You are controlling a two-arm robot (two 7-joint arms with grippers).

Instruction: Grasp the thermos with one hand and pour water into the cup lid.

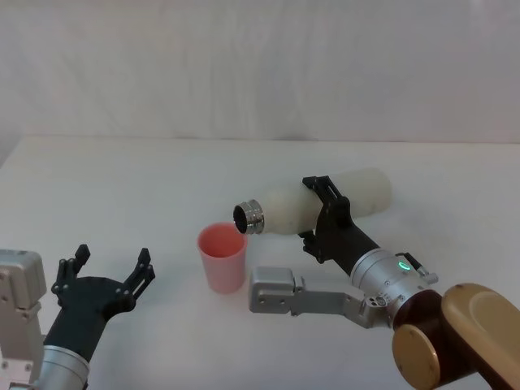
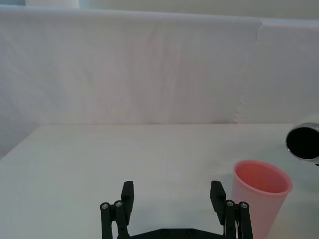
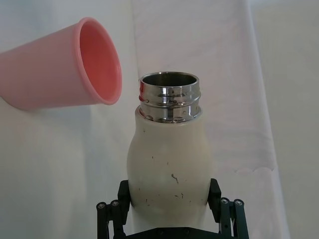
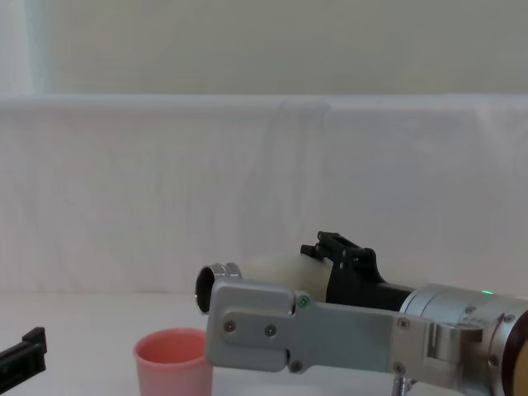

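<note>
Left gripper [image 1: 106, 268] hovers low over the white bench [image 1: 122, 179], fingers spread, empty. The pink cup lid [image 1: 222, 257] stands upright. Right gripper [image 1: 323, 218] clamps the thermos [image 1: 325, 203] — tipped nearly level, steel mouth seemingly just above the rim.

bare table [image 1: 122, 179] around cup lid [image 1: 222, 257], thermos [image 1: 325, 203] overhead

Both arms end in matte black grippers with 2 slim, linked fingers studded with small silver pins. The right gripper [image 1: 323, 218] sits on a brushed silver wrist carrying a green light, a grey boxy screwed bracket and glossy brown-and-tan rounded joints. The left gripper [image 1: 104, 268] joins a silver cuff and a pale grey block.
</note>
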